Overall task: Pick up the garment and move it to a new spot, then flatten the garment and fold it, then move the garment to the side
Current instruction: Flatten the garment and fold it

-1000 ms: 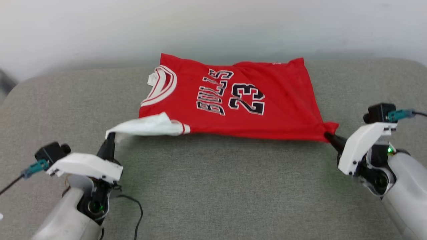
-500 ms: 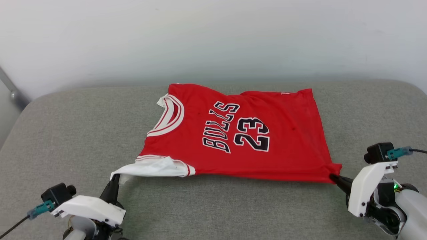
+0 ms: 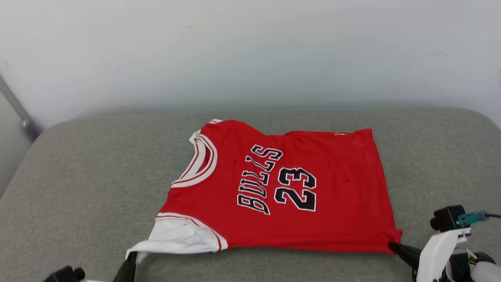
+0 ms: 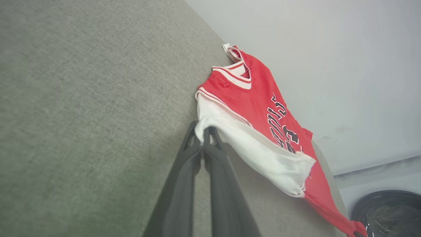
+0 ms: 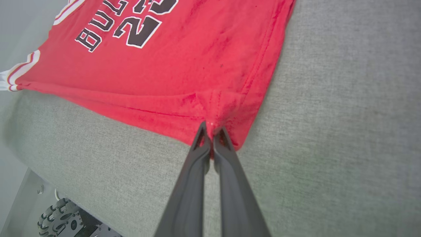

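At the lower left of the head view, the left gripper [image 3: 130,256] has its two dark fingers pressed together on the outer edge of the white sleeve [image 3: 178,239], which is pulled out towards it and lifted slightly off the grey cushion [image 3: 78,176]. From that pinch the garment [image 3: 332,184] spreads away to the right and towards the pale wall [image 3: 250,51], lying mostly flat on the cushion, print side up. Its striped collar [image 3: 201,162] sits at the left end, beyond the sleeve. The black "BULLS 23" print [image 3: 276,180] runs across the middle of the red body, and the hem forms the right end. At the near right corner of that hem [image 3: 393,237] the red cloth bunches into small folds where the right gripper [image 5: 212,127] clamps it, fingers closed tight on the fabric. Both grippers sit at the garment's near edge, one at each end, well apart from each other.
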Motion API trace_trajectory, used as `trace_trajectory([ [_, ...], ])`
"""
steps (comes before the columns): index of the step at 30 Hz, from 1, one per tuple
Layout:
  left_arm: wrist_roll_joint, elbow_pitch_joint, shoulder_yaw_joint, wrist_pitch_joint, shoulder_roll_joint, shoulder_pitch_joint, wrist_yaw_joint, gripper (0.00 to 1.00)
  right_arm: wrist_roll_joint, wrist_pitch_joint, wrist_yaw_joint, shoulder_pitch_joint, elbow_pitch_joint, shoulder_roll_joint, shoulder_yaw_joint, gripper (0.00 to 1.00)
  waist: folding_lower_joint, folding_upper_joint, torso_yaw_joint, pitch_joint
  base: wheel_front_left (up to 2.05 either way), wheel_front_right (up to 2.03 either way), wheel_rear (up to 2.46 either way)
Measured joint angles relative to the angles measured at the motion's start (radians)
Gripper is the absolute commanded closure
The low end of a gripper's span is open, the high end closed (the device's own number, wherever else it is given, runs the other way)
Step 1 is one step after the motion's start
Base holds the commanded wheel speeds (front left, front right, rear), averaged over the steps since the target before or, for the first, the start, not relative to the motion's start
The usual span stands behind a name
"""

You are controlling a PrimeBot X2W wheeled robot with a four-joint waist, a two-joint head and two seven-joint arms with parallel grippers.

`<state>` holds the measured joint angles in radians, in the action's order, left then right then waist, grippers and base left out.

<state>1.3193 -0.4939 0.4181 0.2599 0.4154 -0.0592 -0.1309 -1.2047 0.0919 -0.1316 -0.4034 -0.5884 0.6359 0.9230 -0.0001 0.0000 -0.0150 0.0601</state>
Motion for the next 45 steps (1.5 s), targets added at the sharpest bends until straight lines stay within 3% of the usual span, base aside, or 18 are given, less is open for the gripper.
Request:
trace_trajectory([
  [13, -0.04, 0.119, -0.072, 0.0, -0.02, 0.211, 0.0, 1.0, -0.036, -0.079, 0.0, 0.124, 0.099, 0.068, 0.057, 1.0, 0.0, 0.0, -0.014, 0.023, 0.0, 0.0, 0.0],
  [25, -0.051, 0.246, -0.155, 0.0, -0.029, 0.365, 0.012, 1.0, -0.026, -0.119, 0.0, 0.216, 0.205, 0.131, 0.039, 1.0, 0.0001, 0.0, -0.008, 0.015, 0.0, 0.0, 0.0],
  [36, -0.032, 0.497, -0.209, -0.024, 0.051, 0.5, 0.052, 1.0, -0.011, -0.147, 0.0, 0.358, 0.34, 0.172, -0.076, 1.0, 0.0001, 0.0, -0.014, -0.013, 0.0, 0.0, 0.0],
  [45, -0.021, 0.742, -0.272, -0.092, 0.153, 0.505, 0.144, 1.0, 0.046, -0.111, 0.0, 0.424, 0.472, 0.208, -0.238, 1.0, 0.0001, 0.0, -0.01, -0.046, 0.0, 0.0, 0.0],
])
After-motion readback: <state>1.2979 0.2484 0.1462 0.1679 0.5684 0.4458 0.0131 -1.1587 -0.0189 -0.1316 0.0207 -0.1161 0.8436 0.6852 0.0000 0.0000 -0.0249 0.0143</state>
